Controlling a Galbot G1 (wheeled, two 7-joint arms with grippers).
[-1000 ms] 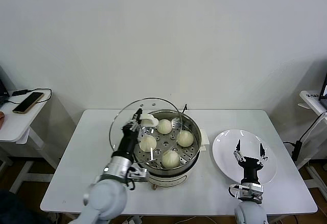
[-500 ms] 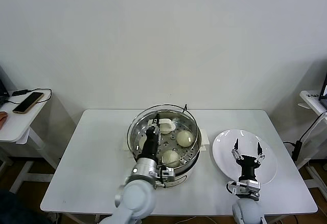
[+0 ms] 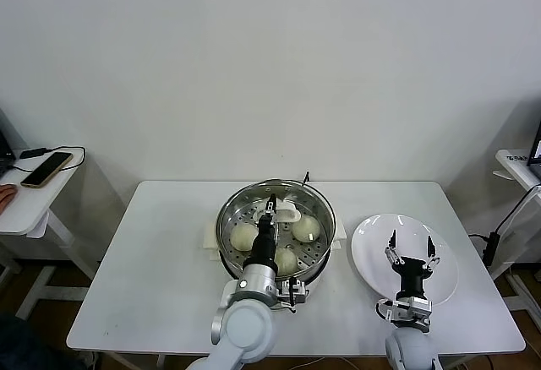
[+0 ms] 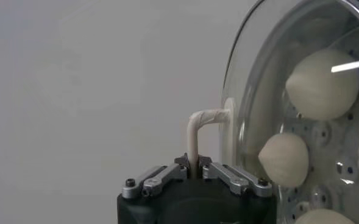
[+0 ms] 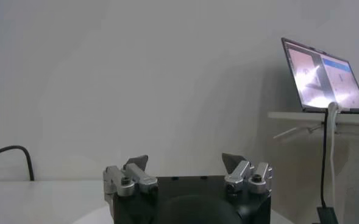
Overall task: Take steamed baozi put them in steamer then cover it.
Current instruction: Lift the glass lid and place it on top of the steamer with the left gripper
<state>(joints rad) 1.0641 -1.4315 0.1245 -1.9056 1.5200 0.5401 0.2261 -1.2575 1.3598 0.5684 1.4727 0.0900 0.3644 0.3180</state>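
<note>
The steel steamer [image 3: 225,239] stands mid-table on a white base. A round glass lid [image 3: 254,209] lies level over its mouth; I cannot tell whether it rests on the rim. My left gripper [image 3: 270,210] is shut on the lid's cream handle [image 3: 287,213], seen up close in the left wrist view as the handle [image 4: 199,128] pinched in the left gripper [image 4: 193,165]. Three baozi show through the glass [image 3: 243,236] [image 3: 307,227] [image 3: 286,261], and four, at least in part [image 4: 323,83] [image 4: 283,160], in the wrist view. My right gripper [image 3: 412,247] hangs open over the plate.
A flat white plate [image 3: 372,260] lies right of the steamer. Pale handles poke out at the pot's sides. A phone [image 3: 46,169] sits on the left side table, and a laptop [image 5: 323,75] on the right side table [image 3: 517,165].
My left gripper carried the lid from a tilted pose at the steamer's left to level over the pot. The right arm stayed put.
</note>
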